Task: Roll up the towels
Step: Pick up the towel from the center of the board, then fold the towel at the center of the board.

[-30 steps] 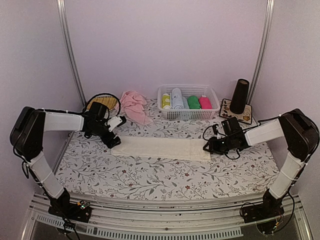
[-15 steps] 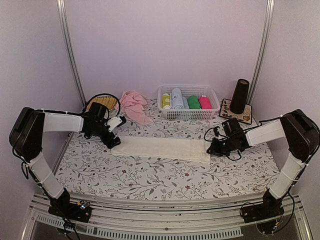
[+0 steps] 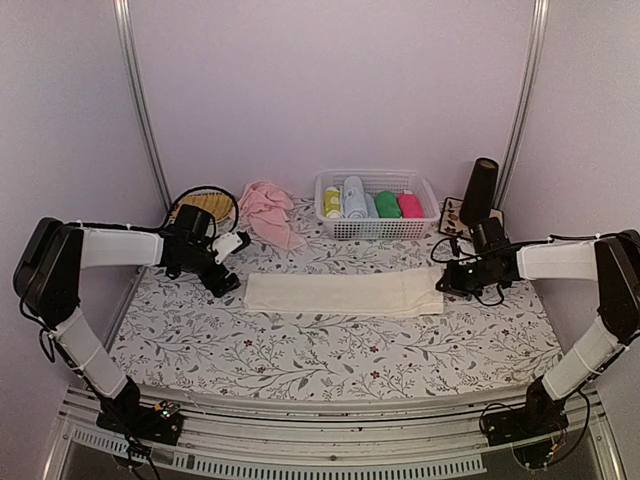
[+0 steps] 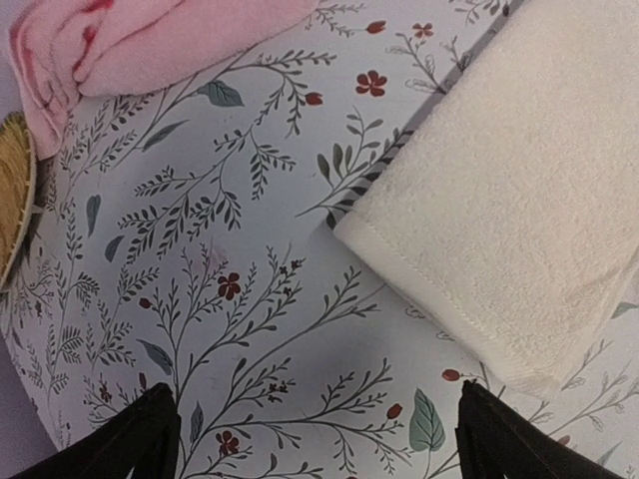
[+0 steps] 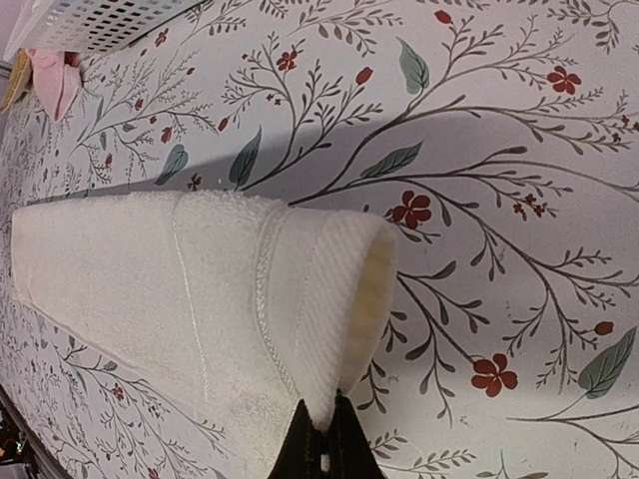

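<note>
White basket (image 3: 375, 230) with four towel rolls (image 3: 388, 204); right tool (image 3: 447, 283) clamped on cream towel (image 3: 340, 294), left tool (image 3: 231, 263) apart.

left arm comes in from the left side, upper link angled up and the forearm stretched out low and nearly level. left claw (image 3: 232, 263) is spread wide, fingers (image 4: 150, 434) far apart and aimed down toward the right. right arm mirrors it from the right, forearm low and almost horizontal, wrist pointing left. right claw (image 3: 447, 283) is clamped tight, tips pressed together, pinching the end edge of the cream towel (image 3: 340, 294).
</note>
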Available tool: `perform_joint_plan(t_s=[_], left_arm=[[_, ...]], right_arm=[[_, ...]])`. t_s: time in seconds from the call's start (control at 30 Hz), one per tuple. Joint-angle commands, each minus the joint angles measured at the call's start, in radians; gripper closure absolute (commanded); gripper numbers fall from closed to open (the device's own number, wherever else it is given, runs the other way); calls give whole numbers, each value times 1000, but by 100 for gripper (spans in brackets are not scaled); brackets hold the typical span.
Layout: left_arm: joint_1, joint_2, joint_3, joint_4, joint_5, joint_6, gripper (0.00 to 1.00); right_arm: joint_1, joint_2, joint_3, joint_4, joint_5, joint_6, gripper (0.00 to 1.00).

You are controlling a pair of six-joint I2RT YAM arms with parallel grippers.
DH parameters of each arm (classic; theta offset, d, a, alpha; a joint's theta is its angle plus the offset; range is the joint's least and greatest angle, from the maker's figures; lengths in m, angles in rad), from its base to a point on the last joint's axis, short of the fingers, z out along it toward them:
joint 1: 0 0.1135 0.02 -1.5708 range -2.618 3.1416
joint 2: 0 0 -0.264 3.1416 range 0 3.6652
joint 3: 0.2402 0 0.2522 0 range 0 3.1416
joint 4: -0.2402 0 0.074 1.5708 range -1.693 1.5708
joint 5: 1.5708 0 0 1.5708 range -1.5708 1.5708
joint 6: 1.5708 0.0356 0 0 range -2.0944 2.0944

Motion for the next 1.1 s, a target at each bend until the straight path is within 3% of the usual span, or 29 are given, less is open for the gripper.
perform_joint_plan(t_s=[0.0,0.17,0.7,1.07], left_arm=[[-11,-31,-9,13,9,3,3],[-11,-29,-12,14,10,0,3],[15,-13,-4,33,12,-23,3],[73,-20,-13,57,40,-36,3]], right_arm=[[-27,-21,58,-63,-34,-64,98],[-18,18,125,-74,-175,-82,98],[302,264,460,-78,-181,-8,98],[411,452,720,-97,-177,18,98]])
